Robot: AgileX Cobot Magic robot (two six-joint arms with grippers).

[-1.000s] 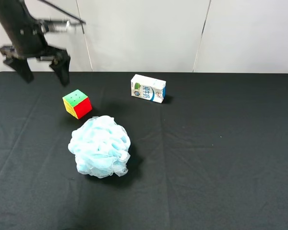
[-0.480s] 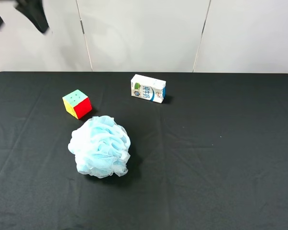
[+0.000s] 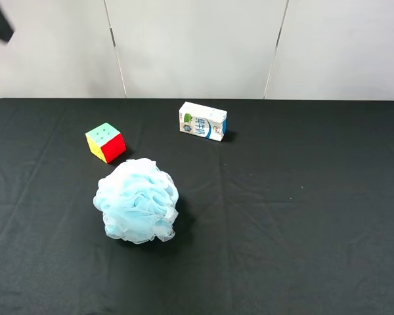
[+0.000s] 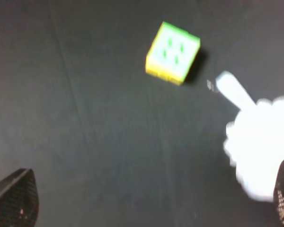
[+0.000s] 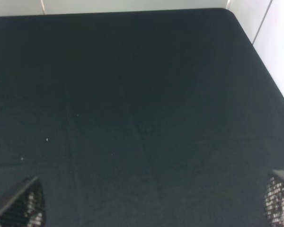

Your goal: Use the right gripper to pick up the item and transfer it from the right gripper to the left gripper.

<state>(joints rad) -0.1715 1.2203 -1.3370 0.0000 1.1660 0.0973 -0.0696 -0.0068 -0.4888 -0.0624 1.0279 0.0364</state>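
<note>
A black cloth covers the counter, creased in places, with white wall panels behind its far edge. One cube sits near the far-left corner — green face up, red and yellow sides showing. One pale-blue mesh sponge lies just beside it toward the near edge, apart from it. One milk carton lies near the middle of the far edge. Left tool is spread wide and empty, high off to the side of the cube; right tool — likewise released — over bare cloth.

L gripper raised, nearly out of overhead view, jaws apart.
</note>
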